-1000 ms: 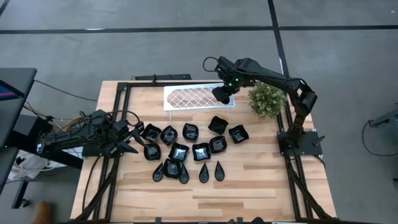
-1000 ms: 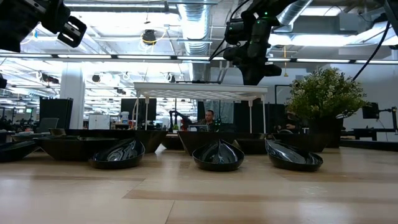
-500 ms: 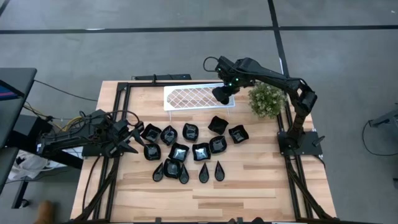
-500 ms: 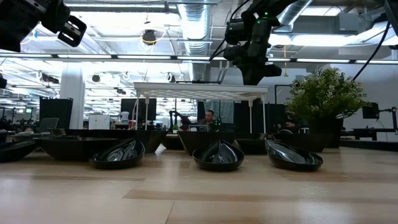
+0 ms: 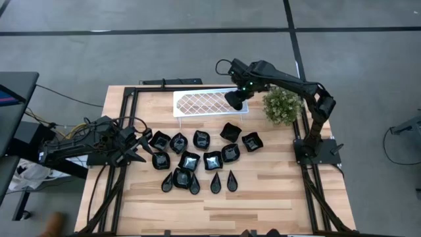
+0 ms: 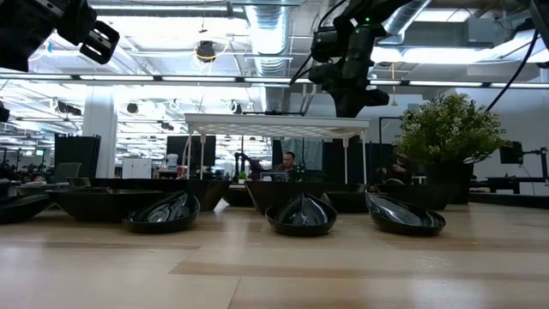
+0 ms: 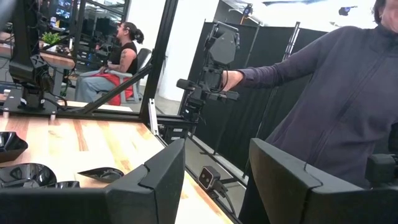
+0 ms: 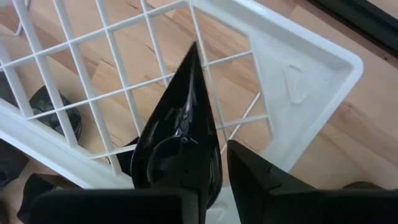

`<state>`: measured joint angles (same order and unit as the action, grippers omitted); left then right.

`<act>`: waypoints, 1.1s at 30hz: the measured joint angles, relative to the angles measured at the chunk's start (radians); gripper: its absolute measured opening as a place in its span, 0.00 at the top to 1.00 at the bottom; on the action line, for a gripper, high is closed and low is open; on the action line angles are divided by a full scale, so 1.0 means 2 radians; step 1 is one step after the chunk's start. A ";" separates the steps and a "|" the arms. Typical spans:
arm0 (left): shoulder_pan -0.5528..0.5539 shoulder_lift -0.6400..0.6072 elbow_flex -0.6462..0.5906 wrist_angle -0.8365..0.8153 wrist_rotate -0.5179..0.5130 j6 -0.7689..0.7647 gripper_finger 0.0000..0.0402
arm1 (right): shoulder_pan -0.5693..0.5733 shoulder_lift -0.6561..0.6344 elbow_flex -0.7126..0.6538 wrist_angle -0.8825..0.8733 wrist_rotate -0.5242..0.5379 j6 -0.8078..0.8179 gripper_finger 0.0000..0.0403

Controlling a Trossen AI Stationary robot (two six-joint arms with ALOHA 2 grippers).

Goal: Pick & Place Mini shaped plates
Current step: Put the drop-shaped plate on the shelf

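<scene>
Several glossy black mini shaped plates (image 5: 197, 161) lie in a loose cluster mid-table, squarish ones behind and teardrop ones in front. One teardrop plate (image 8: 180, 137) is in my right gripper (image 5: 235, 100), which is shut on it above the right end of the white lattice tray (image 5: 197, 103). My left gripper (image 5: 137, 148) waits at the table's left edge, level and open, with nothing between its fingers (image 7: 152, 186). My right gripper pinches the teardrop plate's wide round end (image 8: 177, 183) between its two fingers. The fingers come from above, pointing steeply down along the plate. The plate hangs below them, clear of the table, its pointed tip (image 8: 194, 53) toward the tray's lattice (image 8: 124, 56).
A green plant (image 5: 281, 105) stands right of the tray, close to my right arm. The tray stands on legs above the table (image 6: 274, 127). Bare wood lies along the near edge (image 5: 217, 210). A person in a dark top (image 7: 348, 106) stands beyond the table.
</scene>
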<state>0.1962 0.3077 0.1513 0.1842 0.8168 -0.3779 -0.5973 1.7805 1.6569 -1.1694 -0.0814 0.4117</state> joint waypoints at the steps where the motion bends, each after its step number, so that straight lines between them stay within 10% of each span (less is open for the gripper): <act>1: 0.000 0.000 0.000 0.000 0.000 0.000 0.55 | 0.000 0.000 0.000 0.000 0.000 0.000 0.87; 33: 0.000 0.000 0.000 0.005 0.000 0.000 0.55 | 0.005 0.000 0.000 0.000 -0.003 0.004 0.87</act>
<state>0.1962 0.3077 0.1513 0.1941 0.8169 -0.3778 -0.5877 1.7805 1.6569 -1.1693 -0.0883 0.4194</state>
